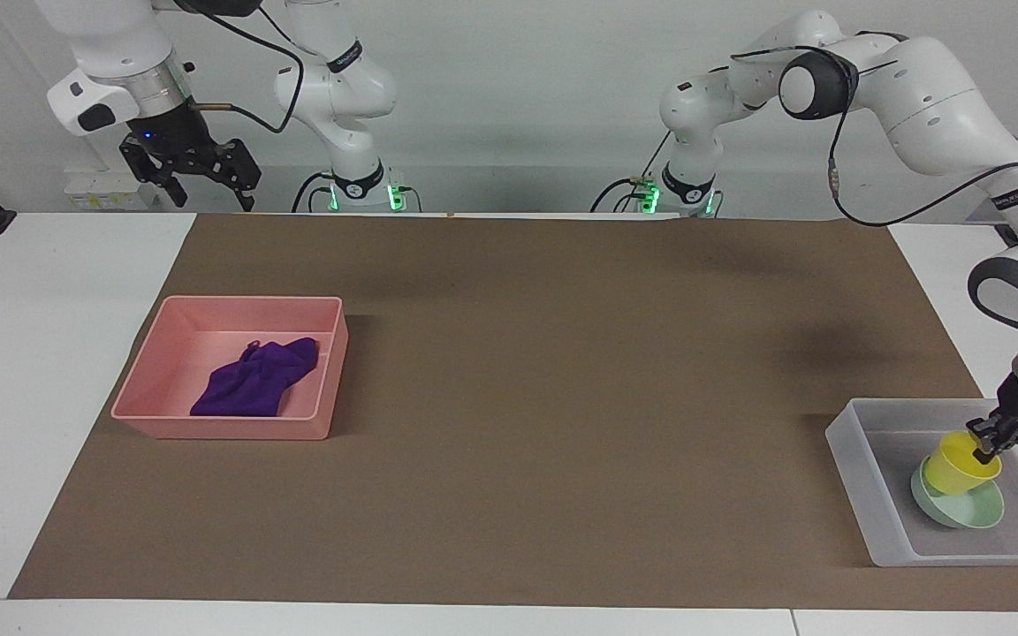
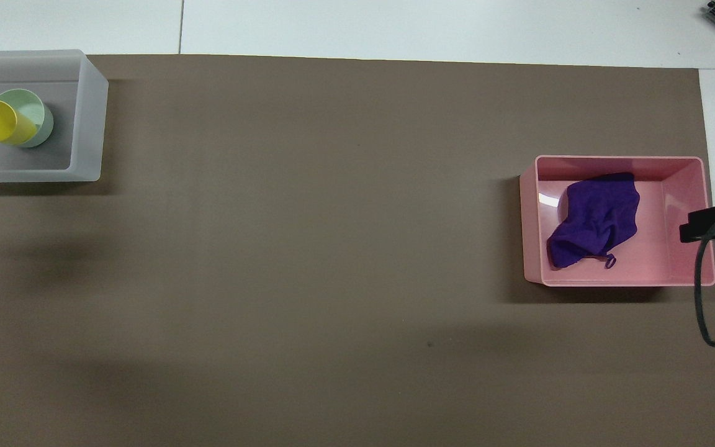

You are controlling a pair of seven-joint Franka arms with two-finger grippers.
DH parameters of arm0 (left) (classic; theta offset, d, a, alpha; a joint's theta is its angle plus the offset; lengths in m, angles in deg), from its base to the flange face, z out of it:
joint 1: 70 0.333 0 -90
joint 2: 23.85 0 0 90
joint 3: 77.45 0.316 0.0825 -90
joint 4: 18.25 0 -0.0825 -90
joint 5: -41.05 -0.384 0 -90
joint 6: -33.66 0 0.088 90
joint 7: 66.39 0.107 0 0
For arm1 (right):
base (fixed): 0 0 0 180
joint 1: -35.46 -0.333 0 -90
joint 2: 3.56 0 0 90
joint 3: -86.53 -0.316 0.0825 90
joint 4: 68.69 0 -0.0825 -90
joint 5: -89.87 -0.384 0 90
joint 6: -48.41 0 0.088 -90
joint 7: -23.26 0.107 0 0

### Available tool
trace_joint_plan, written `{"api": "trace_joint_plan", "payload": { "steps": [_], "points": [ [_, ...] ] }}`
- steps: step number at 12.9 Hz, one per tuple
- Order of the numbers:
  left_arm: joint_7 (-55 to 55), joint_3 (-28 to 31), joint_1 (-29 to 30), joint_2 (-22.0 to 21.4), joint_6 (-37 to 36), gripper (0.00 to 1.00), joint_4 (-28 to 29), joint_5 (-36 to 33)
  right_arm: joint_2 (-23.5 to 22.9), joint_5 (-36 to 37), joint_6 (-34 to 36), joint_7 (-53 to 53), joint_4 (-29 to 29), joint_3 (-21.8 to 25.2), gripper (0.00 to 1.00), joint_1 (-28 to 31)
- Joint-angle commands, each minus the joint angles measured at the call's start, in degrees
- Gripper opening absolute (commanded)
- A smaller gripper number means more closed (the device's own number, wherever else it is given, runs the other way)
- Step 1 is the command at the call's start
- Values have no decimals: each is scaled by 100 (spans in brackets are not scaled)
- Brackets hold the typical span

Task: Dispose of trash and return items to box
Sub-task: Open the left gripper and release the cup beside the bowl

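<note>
White table under a brown mat, pink bin and frosted box on the mat

A robotics lab: two arms bolted at a paper-covered table.

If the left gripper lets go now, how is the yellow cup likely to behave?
The yellow cup sits tilted in the mint-green bowl, so it would probably tip or slide. It looks like light plastic. The left gripper pinches only its rim, so it may swing.
</note>
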Motion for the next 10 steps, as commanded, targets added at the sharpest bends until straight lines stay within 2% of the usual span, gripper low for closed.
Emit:
{"api": "trace_joint_plan", "payload": {
  "steps": [1,4,6,10],
  "points": [
    [43,-26,-2,-90,-151,98,50,-89,165,-6,-99,13,205,-27,100,65],
    [78,-26,-37,-125,-195,100,-108,-88,165,-6,-100,-5,205,-27,100,65],
    [78,-104,-150,-502,-265,100,-21,-71,165,-6,-100,4,205,-27,100,65],
    [34,-70,-835,-1494,-1300,100,435,-97,165,-6,-100,4,214,-27,100,65]
  ]
}}
